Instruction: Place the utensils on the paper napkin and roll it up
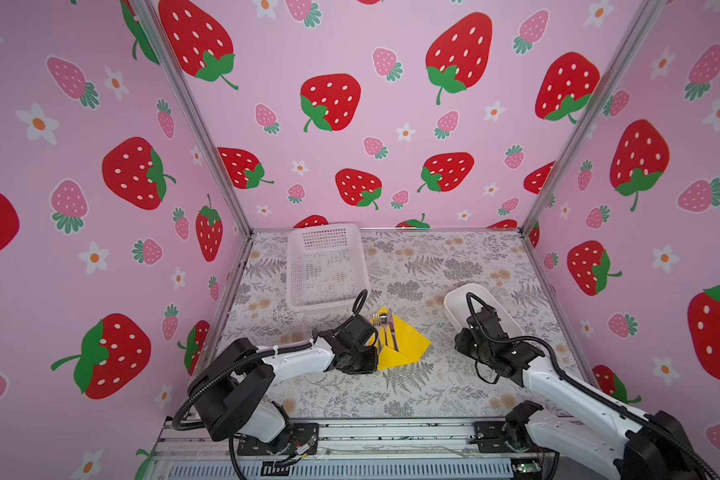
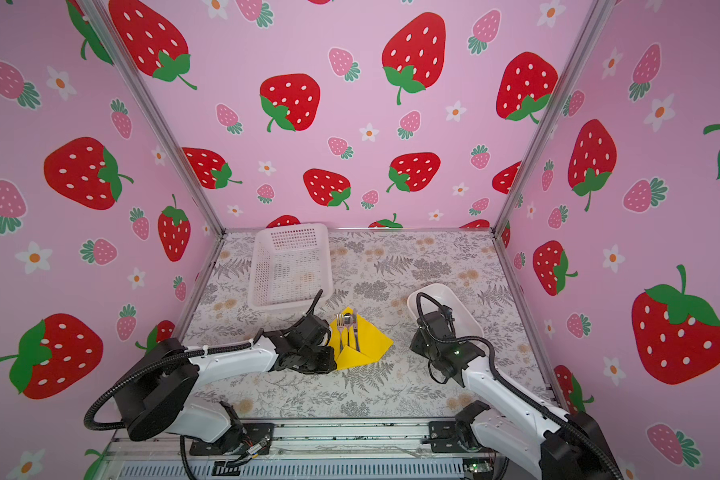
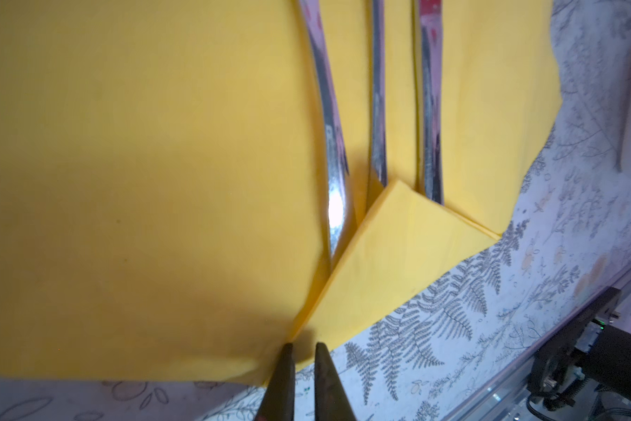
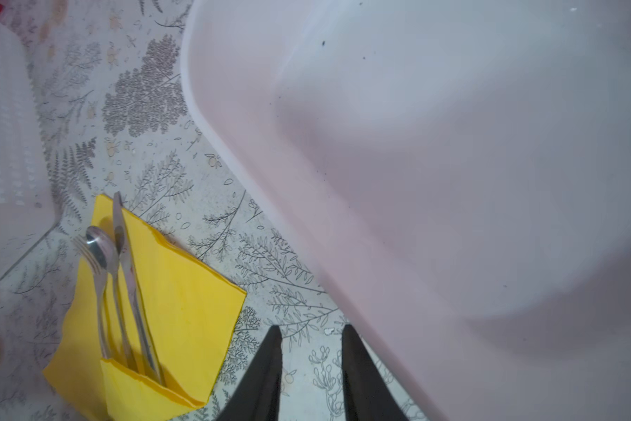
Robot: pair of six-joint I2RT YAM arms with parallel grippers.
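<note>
The yellow paper napkin lies on the flowered table as a diamond. Its near corner is folded up over the handle ends. The utensils, a fork, a spoon and a knife, lie side by side on it, heads pointing away. My left gripper sits low at the napkin's near left edge. Its tips are nearly together and pinch the napkin where the fold starts. The right gripper hovers open over bare table, between the napkin and the tray, holding nothing.
A white mesh basket stands at the back left, close behind the napkin. A white oblong tray lies at the right, partly under my right arm. Metal frame rails border the table.
</note>
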